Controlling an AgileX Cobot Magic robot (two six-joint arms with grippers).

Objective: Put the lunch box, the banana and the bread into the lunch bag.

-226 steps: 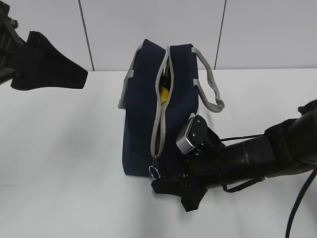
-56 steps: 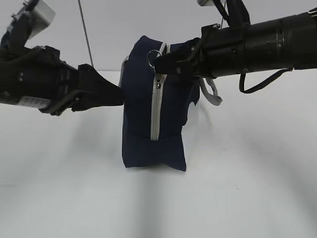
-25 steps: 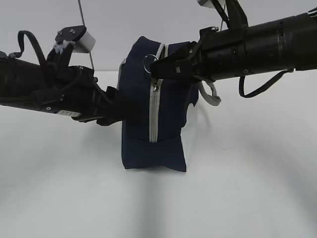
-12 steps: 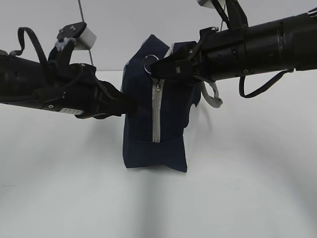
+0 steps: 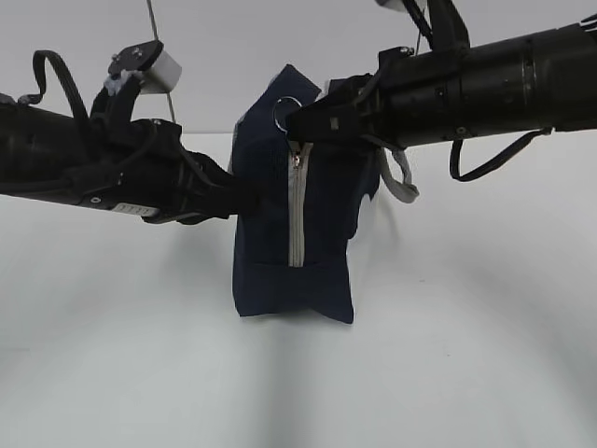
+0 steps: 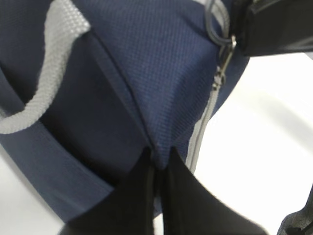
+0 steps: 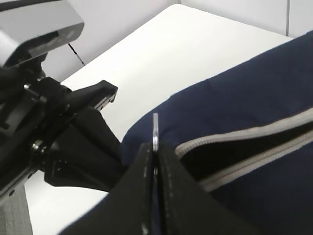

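Observation:
The navy lunch bag (image 5: 326,233) stands upright mid-table, its grey zipper (image 5: 296,219) closed up the near face to the slider. My right gripper (image 5: 300,121) is shut on the metal ring pull (image 5: 284,114) at the bag's top; the ring also shows edge-on between its fingers in the right wrist view (image 7: 155,128), where the zipper (image 7: 254,129) gapes a little over the top. My left gripper (image 5: 250,191) is shut, pinching a fold of the bag's fabric (image 6: 159,156) on its left side. The lunch box, banana and bread are hidden.
A grey webbing handle (image 5: 399,177) hangs off the bag's right side; another handle (image 6: 46,83) shows in the left wrist view. The white table (image 5: 466,327) spreads around the bag. A white panelled wall (image 5: 215,56) stands behind.
Since 9 s ago the zipper was drawn from the bag's bottom up to its top. The left gripper came in and pinched the bag's left side; in the last second the bag shifted slightly.

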